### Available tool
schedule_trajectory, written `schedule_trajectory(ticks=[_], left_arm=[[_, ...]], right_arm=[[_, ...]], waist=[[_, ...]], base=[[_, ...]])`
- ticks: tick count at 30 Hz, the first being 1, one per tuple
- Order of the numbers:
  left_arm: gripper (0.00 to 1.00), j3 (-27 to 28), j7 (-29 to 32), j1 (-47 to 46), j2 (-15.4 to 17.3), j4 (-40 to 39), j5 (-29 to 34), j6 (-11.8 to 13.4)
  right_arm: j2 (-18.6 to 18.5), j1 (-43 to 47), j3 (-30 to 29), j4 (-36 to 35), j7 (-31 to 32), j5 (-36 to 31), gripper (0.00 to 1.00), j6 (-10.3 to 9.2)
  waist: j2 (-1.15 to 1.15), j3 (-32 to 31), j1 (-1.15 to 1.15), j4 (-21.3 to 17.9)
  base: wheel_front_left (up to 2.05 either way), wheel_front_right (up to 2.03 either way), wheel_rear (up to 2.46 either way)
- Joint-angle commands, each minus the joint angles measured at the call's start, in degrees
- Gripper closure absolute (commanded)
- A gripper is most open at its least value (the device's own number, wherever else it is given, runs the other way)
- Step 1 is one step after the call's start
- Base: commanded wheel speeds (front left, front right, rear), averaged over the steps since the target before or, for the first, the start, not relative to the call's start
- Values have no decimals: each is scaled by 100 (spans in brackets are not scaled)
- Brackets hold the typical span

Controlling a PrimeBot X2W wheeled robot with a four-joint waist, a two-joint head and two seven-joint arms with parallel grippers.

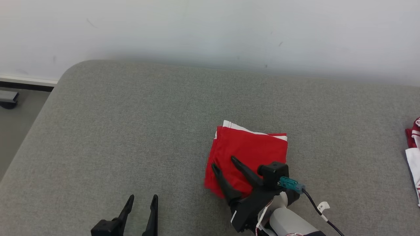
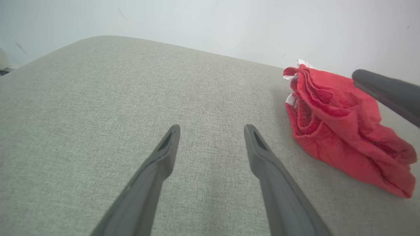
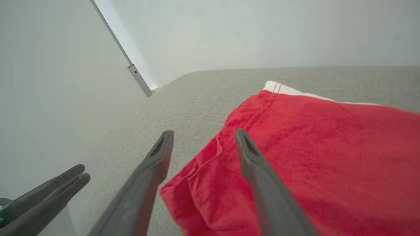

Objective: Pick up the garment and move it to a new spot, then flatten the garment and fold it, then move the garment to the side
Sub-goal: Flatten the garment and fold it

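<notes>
The red garment point(image 1: 252, 150) has white trim; the cushion point(image 1: 131, 131) beneath is grey.

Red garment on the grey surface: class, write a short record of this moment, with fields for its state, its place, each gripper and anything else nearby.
Item: red garment, folded into a compact square, white trim along its far edge
Place: on the grey padded surface, right of centre
Right arm: right gripper open, fingers spread at the garment's near-left edge
Left arm: left gripper open, over bare surface, apart from the garment
Other: red-and-white cloth at the head view's right edge
</notes>
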Motion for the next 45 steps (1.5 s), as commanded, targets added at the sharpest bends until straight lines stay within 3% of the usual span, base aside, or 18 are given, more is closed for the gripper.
schedule_trajectory(ticks=[1, 6, 17, 23, 35, 45], left_arm=[[0, 36, -13, 6, 2, 1, 64, 9], [0, 187, -13, 112, 3, -45, 166, 9], [0, 596, -13, 271, 0, -184, 479, 9], [0, 842, -13, 414, 2, -337, 593, 44], [0, 1077, -13, 775, 1, -675, 883, 299], [0, 1146, -13, 1010, 1, -882, 1008, 375]], right_arm=[[39, 0, 14, -68, 2, 37, 0, -15], [1, 195, -237, -355, 1, -97, 0, -15], [-96, 1260, -2449, -860, 2, -1366, 0, -15], [-31, 1764, -3263, -1091, 1, -1864, 0, -15], [114, 2317, -3651, -1538, 2, -2177, 0, -15], [139, 2352, -3485, -1762, 2, -2260, 0, -15]], waist=[[0, -15, 0, -7], [0, -104, 0, -174], [0, -306, 0, -749], [0, -313, 0, -1053], [0, -437, 0, -1319], [0, -556, 0, -1331]], base=[[0, 0, 0], [0, 0, 0], [0, 0, 0], [0, 0, 0], [0, 0, 0], [0, 0, 0]])
